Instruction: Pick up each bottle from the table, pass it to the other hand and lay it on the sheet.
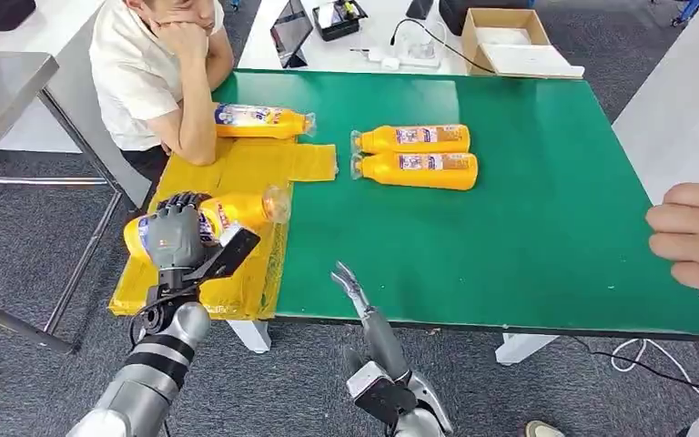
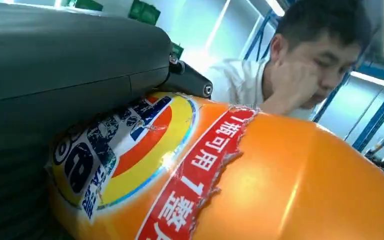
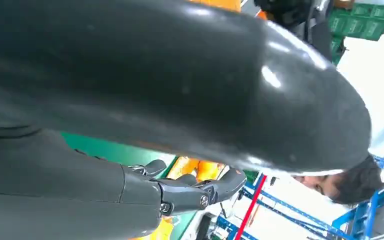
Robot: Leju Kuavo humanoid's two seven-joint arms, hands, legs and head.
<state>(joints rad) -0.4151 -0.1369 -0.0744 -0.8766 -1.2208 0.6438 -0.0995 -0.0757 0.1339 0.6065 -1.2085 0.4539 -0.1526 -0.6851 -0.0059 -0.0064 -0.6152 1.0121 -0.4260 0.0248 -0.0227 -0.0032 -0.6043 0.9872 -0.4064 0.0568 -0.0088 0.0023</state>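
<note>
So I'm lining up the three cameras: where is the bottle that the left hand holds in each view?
Head view: the held bottle lies sideways in the left hand, above the yellow sheet.
Left wrist view: it fills the foreground, label facing the camera.
Right wrist view: cannot tell; only orange patches past the right hand.
Shared landmark: the seated person.

Green worktop [image 1: 528, 228] with a yellow sheet [image 1: 237, 173] and orange bottles.
The sheet covers its 9 o'clock edge; one bottle [image 1: 262, 120] lies at 11 o'clock, two bottles [image 1: 414, 138] [image 1: 419, 170] touching near centre.
</note>
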